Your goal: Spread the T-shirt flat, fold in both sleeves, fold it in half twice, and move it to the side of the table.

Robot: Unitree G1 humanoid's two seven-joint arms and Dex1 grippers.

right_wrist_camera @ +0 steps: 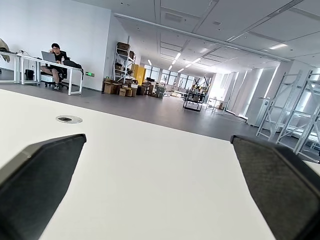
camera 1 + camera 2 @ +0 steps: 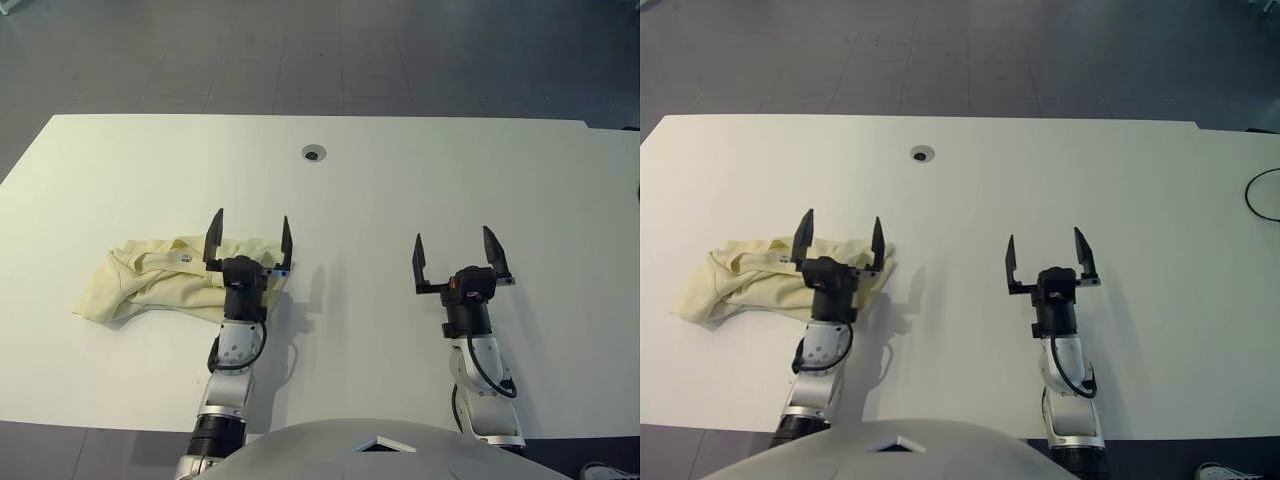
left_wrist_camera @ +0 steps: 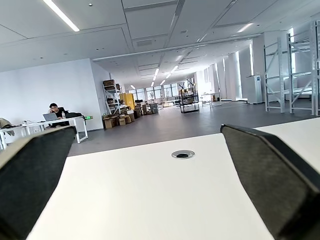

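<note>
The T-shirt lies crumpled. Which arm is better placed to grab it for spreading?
Left. The left gripper, open, sits over the right edge of the T-shirt; the right gripper is open over bare table, apart from it.

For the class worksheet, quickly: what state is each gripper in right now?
Left gripper: open, holding nothing, at the T-shirt's edge.
Right gripper: open, holding nothing, over the table.

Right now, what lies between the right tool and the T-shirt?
Bare table, then the left tool over the T-shirt's edge, seen in the left eye view.
</note>
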